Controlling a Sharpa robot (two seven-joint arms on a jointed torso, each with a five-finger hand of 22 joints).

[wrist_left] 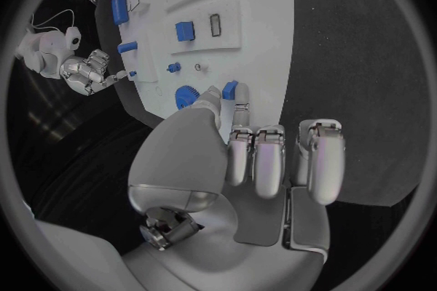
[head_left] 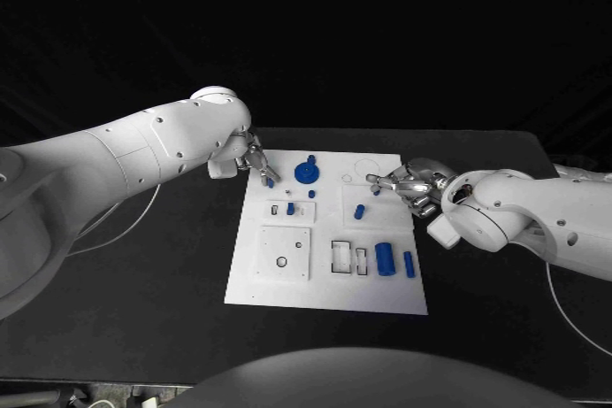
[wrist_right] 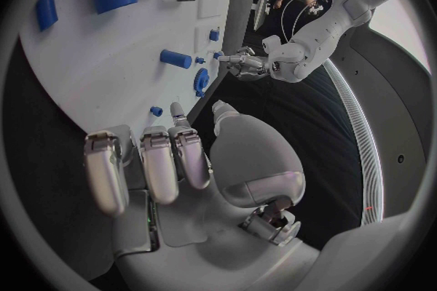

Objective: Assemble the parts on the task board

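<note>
We see the left hand (head_left: 251,163) at the far left corner of the task board (head_left: 328,288), its fingers pinching a small blue part (wrist_left: 230,89) at their tips, which the left wrist view shows between the thumb and a fingertip right over the board's edge. Just beside that hand, on the board, lies a round blue gear-like part (head_left: 306,171). The right hand (head_left: 406,184) reaches in from the board's far right side, and a small blue piece (head_left: 377,192) is on the white plate below its fingertips; in the right wrist view the piece (wrist_right: 156,110) sits next to an extended fingertip, while the other fingers are curled. Between the two hands, further toward the board's middle, we see a short blue peg (head_left: 360,211) standing upright on the plate and another small blue part (head_left: 291,209) standing in a rectangular recess. Nearer to the robot, a large blue cylinder (head_left: 384,259) and a slim blue bar (head_left: 409,264) lie side by side, next to two outlined rectangular slots. The board rests on the black surface (head_left: 153,302).
</note>
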